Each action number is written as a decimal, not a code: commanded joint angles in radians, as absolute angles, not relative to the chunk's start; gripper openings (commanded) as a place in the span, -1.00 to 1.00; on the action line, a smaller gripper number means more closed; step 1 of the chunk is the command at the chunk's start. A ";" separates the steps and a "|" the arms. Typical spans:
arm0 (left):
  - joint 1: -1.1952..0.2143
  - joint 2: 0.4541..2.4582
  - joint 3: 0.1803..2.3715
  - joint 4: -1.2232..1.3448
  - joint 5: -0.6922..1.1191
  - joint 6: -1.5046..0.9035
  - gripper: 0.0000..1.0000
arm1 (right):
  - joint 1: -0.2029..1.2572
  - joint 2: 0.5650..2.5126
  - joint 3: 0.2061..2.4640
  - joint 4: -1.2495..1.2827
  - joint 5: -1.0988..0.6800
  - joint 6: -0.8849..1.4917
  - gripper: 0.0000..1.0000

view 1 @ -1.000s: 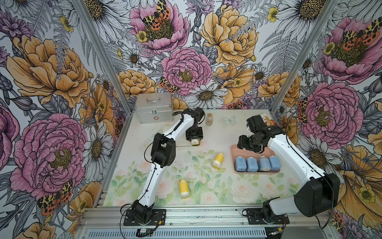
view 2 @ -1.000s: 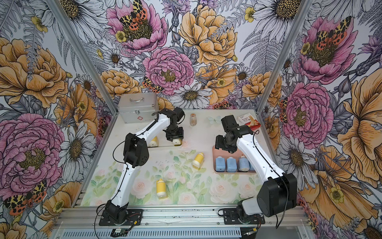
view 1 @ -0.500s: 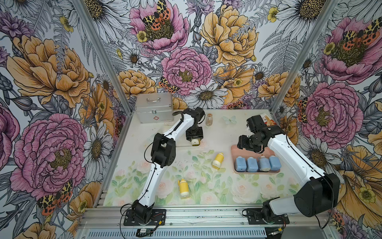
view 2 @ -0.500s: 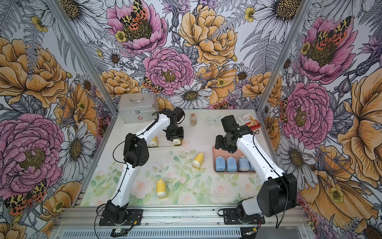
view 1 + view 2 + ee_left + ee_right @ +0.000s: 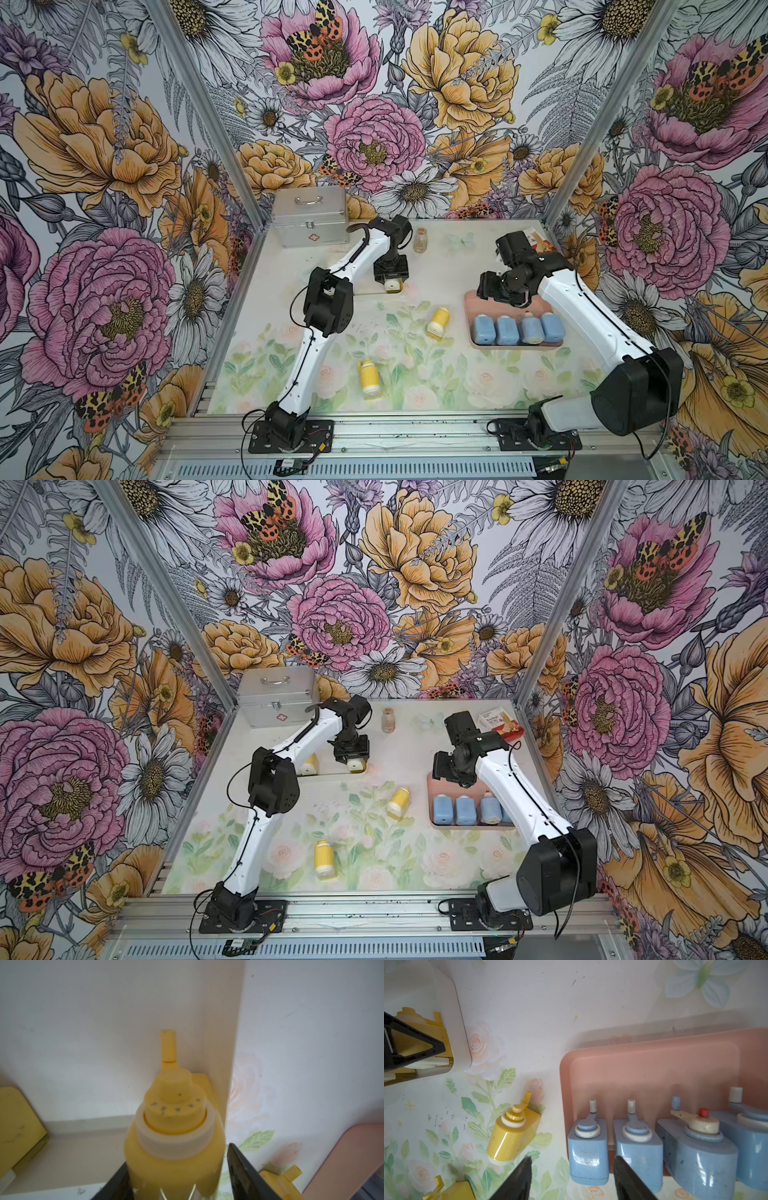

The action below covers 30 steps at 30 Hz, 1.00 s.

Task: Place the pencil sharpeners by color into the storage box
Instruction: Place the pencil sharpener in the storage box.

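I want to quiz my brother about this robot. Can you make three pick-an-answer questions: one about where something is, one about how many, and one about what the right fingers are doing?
1. Where are the blue sharpeners?
A) on the metal case
B) in the pink tray
C) in the cream tray

2. How many yellow sharpeners lie loose on the table?
A) two
B) four
C) none

3. The right fingers are:
A) squeezing a blue sharpener
B) squeezing a yellow one
C) open, holding nothing

Answers:
1 B, four sit in a row there.
2 A, one near the pink tray, one nearer the front.
3 C, they stand apart, gripping nothing.
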<state>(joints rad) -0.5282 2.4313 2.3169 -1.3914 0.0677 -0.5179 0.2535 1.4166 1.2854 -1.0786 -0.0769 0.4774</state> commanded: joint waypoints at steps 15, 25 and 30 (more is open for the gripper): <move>-0.528 2.382 2.298 -1.384 0.028 -0.519 0.32 | 0.245 1.429 1.284 -1.052 -0.089 0.466 0.28; -0.525 2.358 2.299 -1.384 0.020 -0.525 0.32 | 0.244 1.434 1.290 -1.049 -0.091 0.464 0.28; -0.528 2.353 2.295 -1.384 0.017 -0.527 0.32 | 0.245 1.434 1.292 -1.049 -0.094 0.463 0.28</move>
